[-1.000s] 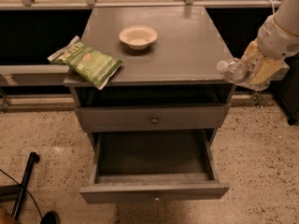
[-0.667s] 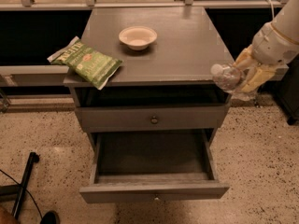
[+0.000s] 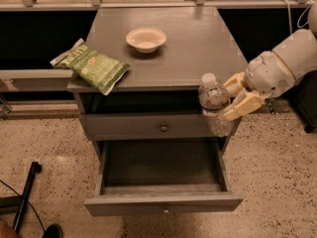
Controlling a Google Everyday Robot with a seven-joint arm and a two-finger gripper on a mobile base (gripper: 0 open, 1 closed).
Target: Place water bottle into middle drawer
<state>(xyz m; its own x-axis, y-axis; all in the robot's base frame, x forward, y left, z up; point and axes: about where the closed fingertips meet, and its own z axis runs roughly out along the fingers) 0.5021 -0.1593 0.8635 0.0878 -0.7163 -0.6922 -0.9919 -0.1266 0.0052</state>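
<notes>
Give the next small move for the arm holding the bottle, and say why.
Probably carry it a little left and toward the camera, then lower. The gripper holds the water bottle upright by the cabinet's right front corner, seemingly over the open drawer's right wall rather than its bare floor.

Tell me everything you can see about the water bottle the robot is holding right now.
The water bottle is a small, clear, see-through plastic bottle with a white cap. It is roughly upright in the air, clamped at mid-body by the gripper, whose two tan fingers reach in from the right. It hangs in front of the cabinet's right front corner, above the right side of the open middle drawer. Only the gripper seems to touch it.
</notes>
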